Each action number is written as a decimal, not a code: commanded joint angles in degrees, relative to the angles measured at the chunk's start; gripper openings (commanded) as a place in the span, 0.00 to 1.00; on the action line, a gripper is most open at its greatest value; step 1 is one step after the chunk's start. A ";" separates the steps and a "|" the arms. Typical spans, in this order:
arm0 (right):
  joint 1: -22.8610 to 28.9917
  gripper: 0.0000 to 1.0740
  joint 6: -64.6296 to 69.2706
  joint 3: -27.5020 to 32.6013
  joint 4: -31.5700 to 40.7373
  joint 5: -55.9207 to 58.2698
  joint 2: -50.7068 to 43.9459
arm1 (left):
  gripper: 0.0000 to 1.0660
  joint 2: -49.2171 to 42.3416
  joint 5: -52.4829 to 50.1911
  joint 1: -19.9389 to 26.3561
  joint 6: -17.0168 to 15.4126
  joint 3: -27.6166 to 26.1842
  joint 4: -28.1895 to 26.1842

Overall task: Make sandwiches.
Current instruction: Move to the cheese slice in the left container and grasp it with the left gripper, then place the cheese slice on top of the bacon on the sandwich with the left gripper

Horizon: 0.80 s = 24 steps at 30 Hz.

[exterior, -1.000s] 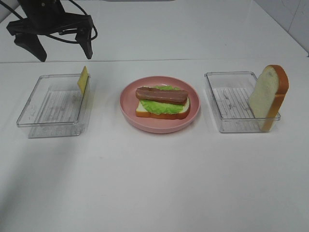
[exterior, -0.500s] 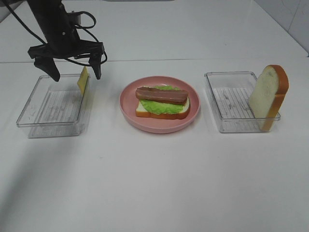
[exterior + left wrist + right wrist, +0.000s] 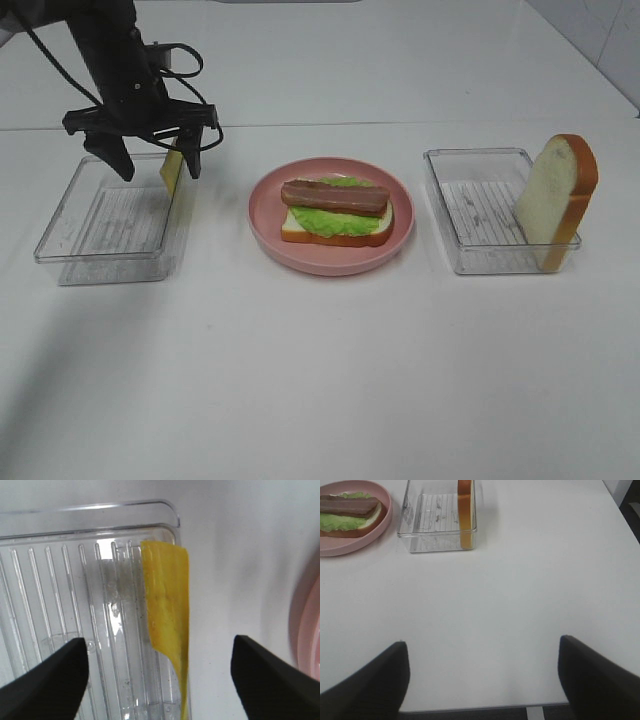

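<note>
Dropping into the clear plastic tray (image 3: 70, 225), the left fingers (image 3: 45, 680) now straddle the upright yellow cheese square (image 3: 167, 605), narrower than before but open, seemingly not touching it. The cheese goes next on the half-built sandwich (image 3: 336, 212), which waits on the round pink plate (image 3: 330, 262). The right fingers (image 3: 365, 680) hang open.

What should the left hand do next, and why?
Probably lower a little and close on the cheese: the left hand is open, one finger on each side of the slice, which stands against the tray wall, ungripped.
</note>
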 commanded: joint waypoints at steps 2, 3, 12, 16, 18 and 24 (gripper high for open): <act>-0.11 0.75 0.29 0.17 0.11 -0.40 -1.20 | 0.52 0.23 5.10 0.00 -0.46 -0.23 0.40; -0.11 0.75 0.29 0.17 0.11 -0.40 -1.20 | 0.46 0.23 5.10 0.00 -0.46 -0.23 0.46; -0.11 0.75 0.29 0.17 0.11 -0.40 -1.20 | 0.27 0.23 4.87 -0.11 -0.40 -0.23 0.17; -0.11 0.75 0.29 0.17 0.11 -0.40 -1.20 | 0.17 0.23 4.64 -0.11 0.06 -0.23 0.17; -0.11 0.75 0.29 0.17 0.11 -0.40 -1.20 | 0.06 0.23 4.18 -0.11 0.97 -0.23 -0.57; -0.11 0.75 0.29 0.17 0.11 -0.40 -1.20 | 0.00 0.23 3.61 -0.11 2.58 -0.23 -2.64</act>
